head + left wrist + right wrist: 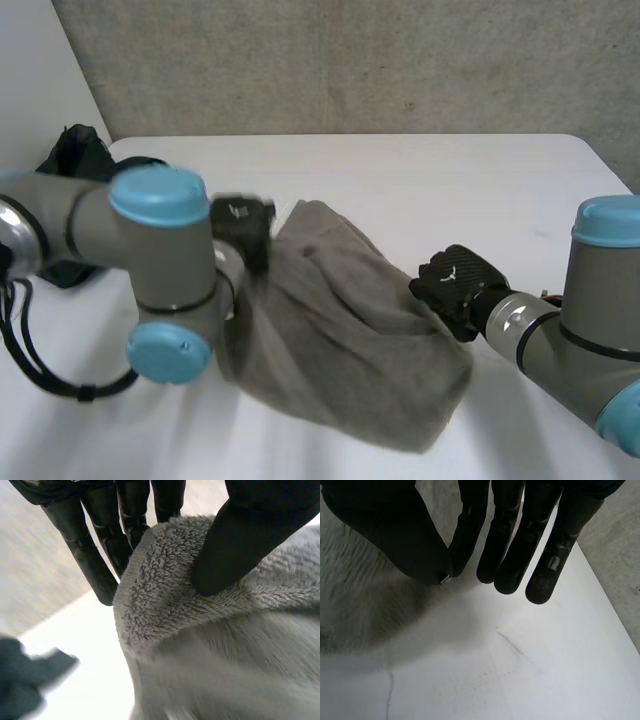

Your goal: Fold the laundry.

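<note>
The head view looks down from behind, well back, taking in the table [420,170], towel [350,340], left hand [245,225] and right hand [455,285]. The left wrist view looks along its hand's palm, very close on the towel edge at the fingertips. The right wrist view looks along its palm at table past the fingertips, towel beside the thumb.

- The towel [350,340] is held up over the table [450,180], near its middle.
- The left hand [243,225] is at its far left edge, the right hand [455,285] at its right edge.
- A second cloth [75,155] sits on the table's far left corner.
</note>
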`<state>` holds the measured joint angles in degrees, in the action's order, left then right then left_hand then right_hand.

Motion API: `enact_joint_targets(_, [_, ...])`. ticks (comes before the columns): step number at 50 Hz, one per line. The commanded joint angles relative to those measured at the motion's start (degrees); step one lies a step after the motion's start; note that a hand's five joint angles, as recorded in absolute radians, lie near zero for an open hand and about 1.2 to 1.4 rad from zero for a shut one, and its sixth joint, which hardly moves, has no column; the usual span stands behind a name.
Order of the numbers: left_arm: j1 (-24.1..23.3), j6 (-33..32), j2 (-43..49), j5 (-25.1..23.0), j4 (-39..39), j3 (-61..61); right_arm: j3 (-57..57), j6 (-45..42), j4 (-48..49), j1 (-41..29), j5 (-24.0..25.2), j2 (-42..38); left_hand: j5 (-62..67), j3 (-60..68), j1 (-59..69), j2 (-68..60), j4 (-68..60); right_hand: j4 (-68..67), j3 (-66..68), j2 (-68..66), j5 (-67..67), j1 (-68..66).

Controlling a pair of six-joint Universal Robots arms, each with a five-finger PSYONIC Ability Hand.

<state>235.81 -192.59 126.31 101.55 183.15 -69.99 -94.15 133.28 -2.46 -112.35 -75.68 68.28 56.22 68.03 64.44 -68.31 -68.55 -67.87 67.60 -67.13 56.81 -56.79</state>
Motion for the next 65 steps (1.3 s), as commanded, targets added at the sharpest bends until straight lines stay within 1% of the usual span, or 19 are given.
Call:
enact_joint_targets(1, [0.71, -4.89, -8.44, 0.84, 10.03, 3.28, 0.89, 3.56, -5.09, -0.06, 0.27, 2.30, 13.78, 11.97, 15.56, -11.69, -11.45, -12.13, 12.40, -12.87, 13.19, -23.21])
enact_joint_targets(4, [0.62, -6.74, -11.51, -0.38, 11.70, 3.37, -0.33, 7.43, -8.33, -0.50, 2.20, 3.09, 13.78, 11.97, 15.56, -11.69, -11.45, -12.13, 12.40, -12.87, 13.19, -23.21])
enact_joint_targets(8, [0.53, -7.09, -16.17, -3.19, 11.79, 2.58, -1.22, 6.83, -19.04, -0.50, 8.35, 3.18, 13.78, 11.97, 15.56, -11.69, -11.45, -12.13, 12.40, -12.87, 13.19, -23.21])
enact_joint_targets(10, [0.27, -7.01, -18.02, -4.34, 11.79, 1.70, 0.36, 6.64, -22.48, -0.07, 10.72, 3.27, 13.78, 11.97, 15.56, -11.69, -11.45, 7.02, -6.76, 6.28, -5.97, -4.05])
enact_joint_targets(11, [0.27, -7.01, -18.82, -4.87, 11.79, 1.17, 2.63, 7.26, -22.32, 0.11, 12.30, 3.44, 13.78, 11.97, 15.56, -11.69, -11.45, 28.80, -28.54, 28.06, -27.75, 17.72])
enact_joint_targets(12, [0.09, -7.09, -20.65, -6.00, 11.79, -0.22, 4.04, 8.22, -20.93, 0.37, 12.49, 3.53, 13.78, 11.97, 15.56, -11.69, -11.45, 39.68, -39.41, 38.94, -38.62, 28.60])
enact_joint_targets(14, [-0.08, -7.27, -22.85, -6.98, 11.79, -1.81, 6.24, 10.41, -18.38, 1.25, 12.06, 3.53, 13.78, 11.97, 15.56, -11.69, -11.45, 56.69, -56.42, 55.95, -55.63, 45.61])
enact_joint_targets(15, [-0.17, -7.36, -24.17, -7.42, 11.70, -2.60, 9.04, 13.56, -15.84, 2.99, 10.83, 3.53, 13.78, 11.97, 15.56, -11.69, -11.45, 57.87, -57.60, 57.13, -56.81, 46.79])
enact_joint_targets(19, [-0.17, -7.36, -31.72, -10.49, 11.18, -6.99, 17.12, 21.39, -12.83, 5.73, 7.67, 3.62, 13.78, 11.97, 15.56, -11.69, -11.45, 57.87, -57.60, 57.13, -56.81, 46.79])
enact_joint_targets(23, [-0.17, -7.45, -36.30, -13.30, 9.60, -11.21, 24.60, 25.62, -12.30, 6.18, 7.74, 1.78, 13.78, 11.97, 15.56, -11.69, -11.45, 57.87, -57.60, 57.13, -56.81, 46.79])
enact_joint_targets(33, [-0.17, -12.80, -40.36, -15.68, 3.89, -17.81, 36.31, 25.28, -12.74, 5.74, 8.10, -5.26, 13.78, 11.97, 15.56, -11.69, -11.45, 57.87, -57.60, 57.13, -56.81, 46.79])
enact_joint_targets(38, [-0.61, -18.59, -41.67, -15.68, 1.25, -20.54, 39.56, 21.87, -13.26, 4.60, 12.82, -8.15, 13.78, 11.97, 15.56, -11.69, -11.45, 57.87, -57.60, 57.13, -56.81, 46.79])
enact_joint_targets(43, [-1.23, -20.54, -43.69, -15.60, -0.33, -21.59, 41.76, 17.02, -16.16, 3.37, 19.69, -11.49, 13.78, 11.97, 15.56, -11.69, -11.45, 57.87, -57.60, 57.13, -56.81, 46.79])
enact_joint_targets(46, [-1.31, -20.54, -44.83, -15.60, -0.95, -21.94, 43.77, 15.88, -18.27, 0.74, 21.36, -14.38, 13.78, 11.97, 15.56, -11.69, -11.45, 57.87, -57.60, 57.13, -56.81, 46.79])
enact_joint_targets(59, [-1.32, -20.45, -45.10, -15.51, -0.78, -21.51, 52.82, 16.75, -21.09, -9.20, 20.32, -29.94, 13.78, 11.97, 15.56, -11.69, -11.45, 57.03, -56.76, 56.29, -55.97, 45.95])
enact_joint_targets(60, [-1.32, -20.45, -44.84, -15.51, -0.69, -21.51, 56.49, 17.97, -20.57, -9.38, 17.88, -32.13, 13.78, 11.97, 15.56, -11.69, -11.45, 28.80, -28.54, 28.06, -27.75, 17.72])
enact_joint_targets(63, [-1.14, -20.54, -44.05, -15.51, -0.60, -21.16, 64.50, 21.14, -18.81, -9.47, 10.50, -35.57, 13.78, 11.97, 15.56, -11.69, -11.45, -12.01, 12.28, -12.75, 13.07, -23.09])
enact_joint_targets(64, [-1.05, -20.54, -43.79, -15.59, -0.51, -20.89, 70.18, 24.11, -16.80, -9.47, 4.21, -37.32, 13.78, 11.97, 15.56, -11.69, -11.45, -12.13, 12.39, -12.87, 13.18, -23.21])
enact_joint_targets(65, [-0.62, -20.63, -42.74, -15.60, -0.25, -20.37, 72.85, 25.62, -15.74, -9.47, 1.27, -38.03, 13.78, 11.97, 15.56, -11.69, -11.45, -12.13, 12.40, -12.87, 13.19, -23.21])
